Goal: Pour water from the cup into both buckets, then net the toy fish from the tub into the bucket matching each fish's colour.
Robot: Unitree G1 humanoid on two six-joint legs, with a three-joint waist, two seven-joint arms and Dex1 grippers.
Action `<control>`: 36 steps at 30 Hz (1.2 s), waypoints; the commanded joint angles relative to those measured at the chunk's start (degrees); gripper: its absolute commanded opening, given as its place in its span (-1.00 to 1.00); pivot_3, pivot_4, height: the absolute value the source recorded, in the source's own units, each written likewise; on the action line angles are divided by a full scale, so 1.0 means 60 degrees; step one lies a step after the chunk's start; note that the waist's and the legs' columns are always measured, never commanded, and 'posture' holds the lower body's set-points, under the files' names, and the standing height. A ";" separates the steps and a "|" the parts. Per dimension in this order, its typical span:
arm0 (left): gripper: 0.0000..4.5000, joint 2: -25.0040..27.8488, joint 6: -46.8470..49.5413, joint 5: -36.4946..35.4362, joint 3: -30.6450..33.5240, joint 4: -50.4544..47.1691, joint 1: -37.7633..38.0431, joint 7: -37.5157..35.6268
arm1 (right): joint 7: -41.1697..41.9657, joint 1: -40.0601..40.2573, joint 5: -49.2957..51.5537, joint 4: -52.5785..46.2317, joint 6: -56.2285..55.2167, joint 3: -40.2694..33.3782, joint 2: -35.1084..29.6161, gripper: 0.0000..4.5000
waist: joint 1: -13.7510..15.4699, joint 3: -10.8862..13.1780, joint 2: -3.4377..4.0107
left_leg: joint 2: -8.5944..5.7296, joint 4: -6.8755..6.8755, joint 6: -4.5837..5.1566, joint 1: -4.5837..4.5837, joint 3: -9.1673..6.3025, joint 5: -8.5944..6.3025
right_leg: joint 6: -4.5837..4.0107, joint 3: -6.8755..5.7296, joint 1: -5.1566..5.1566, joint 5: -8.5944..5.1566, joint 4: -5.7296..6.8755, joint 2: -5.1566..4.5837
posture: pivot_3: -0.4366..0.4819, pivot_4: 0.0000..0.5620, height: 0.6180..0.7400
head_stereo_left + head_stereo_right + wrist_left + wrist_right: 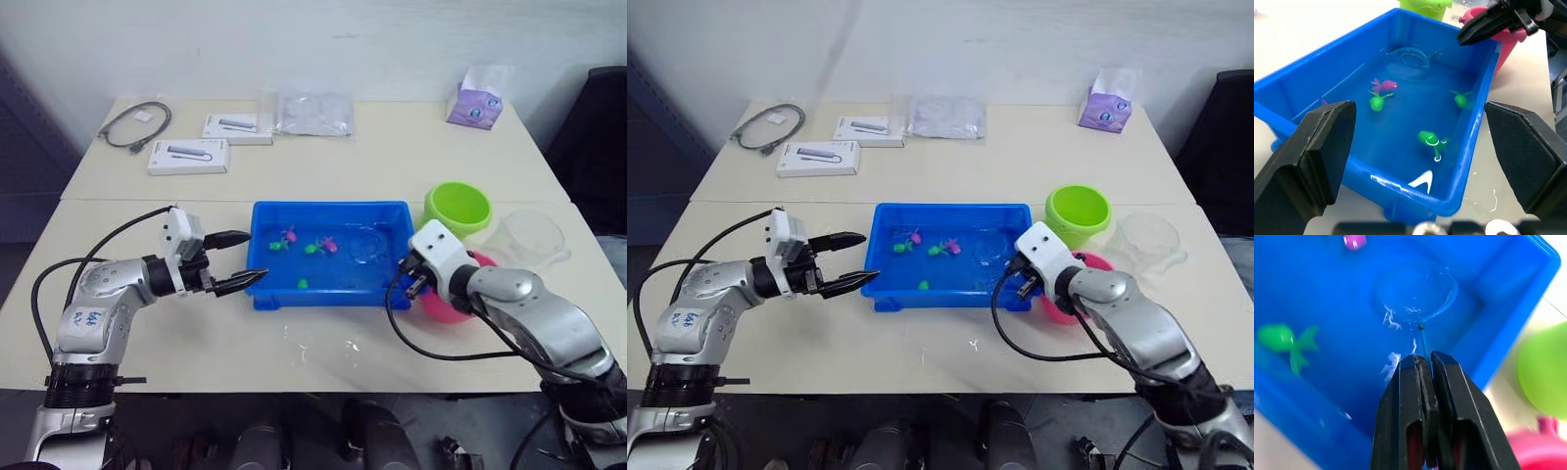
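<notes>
Tabletop's (pixel 294 367) wet; your right gripper (pixel 1425 363) pinches net (pixel 1415 291) in tub (pixel 328 294), left gripper (pixel 240 259) spread apart; fish (pixel 1383 85) not netted yet.

You see a bright blue tub (pixel 263 220) holding pink and green toy fish (pixel 320 246) and a blue-rimmed net (pixel 1418 293). Right of it stand a lime green bucket (pixel 457 208), a pink bucket (pixel 443 309) and a clear cup (pixel 530 238). Both grippers have black fingers (pixel 240 281).
</notes>
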 commanded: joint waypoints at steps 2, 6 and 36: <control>0.99 0.0176 -0.0637 -0.0084 0.0390 0.0219 0.0274 -0.0286 | 0.0358 -0.0446 -0.0193 0.0345 -0.0294 0.0164 0.0425 -1.00 | 0.0002 0.0000 0.0000 | 0.0002 -0.0002 -0.0003 0.0000 0.0000 0.0001 | -0.0001 -0.0003 -0.0001 -0.0001 0.0002 0.0001 | -0.05 -0.47 1.00; 0.99 0.0259 -0.0933 -0.0061 0.0479 0.0400 0.0505 -0.0374 | 0.0478 -0.0476 -0.0194 0.0553 -0.0352 0.0059 0.0763 -1.00 | 0.0030 0.0000 0.0000 | -0.0004 -0.0002 -0.0003 -0.0004 0.0000 0.0000 | -0.0001 -0.0012 -0.0002 0.0000 0.0000 0.0000 | -0.05 -0.47 1.00; 0.99 -0.0281 -0.1362 -0.0638 -0.0120 0.0927 -0.0404 -0.1768 | 0.1835 0.3780 0.2890 -0.3519 -0.0474 -0.6134 0.0776 -1.00 | 0.0093 -0.0002 -0.0003 | -0.0002 -0.0010 -0.0008 -0.0005 -0.0013 -0.0006 | 0.0000 -0.0023 0.0005 0.0000 -0.0011 0.0004 | -0.05 -0.47 1.00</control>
